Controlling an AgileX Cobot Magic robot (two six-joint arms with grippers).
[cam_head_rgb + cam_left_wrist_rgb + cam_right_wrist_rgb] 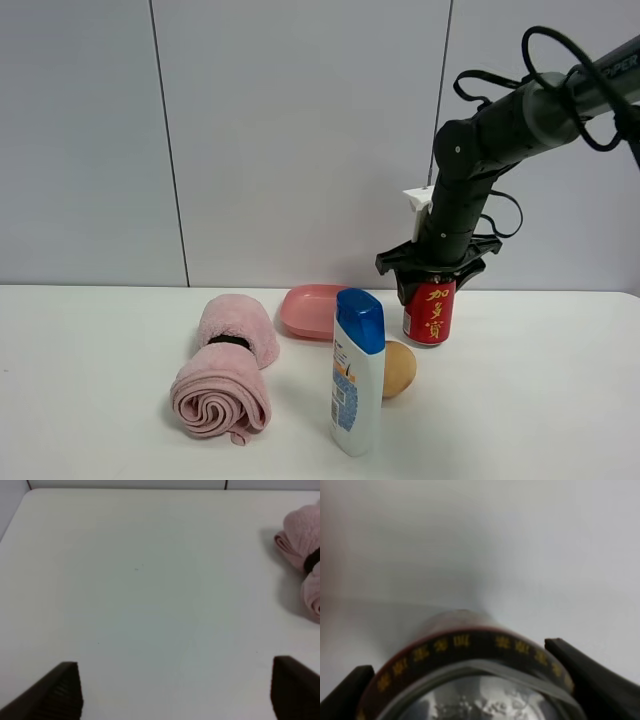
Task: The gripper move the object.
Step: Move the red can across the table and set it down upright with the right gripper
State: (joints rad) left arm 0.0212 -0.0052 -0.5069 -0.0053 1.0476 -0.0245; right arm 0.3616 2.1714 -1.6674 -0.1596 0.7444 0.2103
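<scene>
Firmly clasped by black hand [430,272], glossy red cylindrical can [430,316], silver top

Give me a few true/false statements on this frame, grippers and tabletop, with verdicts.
1. The right gripper straddles the top of the red can. True.
2. The left gripper holds the pink towel. False: it is open above the bare table, with the towel off to one side.
3. The shampoo bottle lies on its side. False: it stands upright.
4. In the exterior view, the pink plate sits between the towel and the can. True.
</scene>
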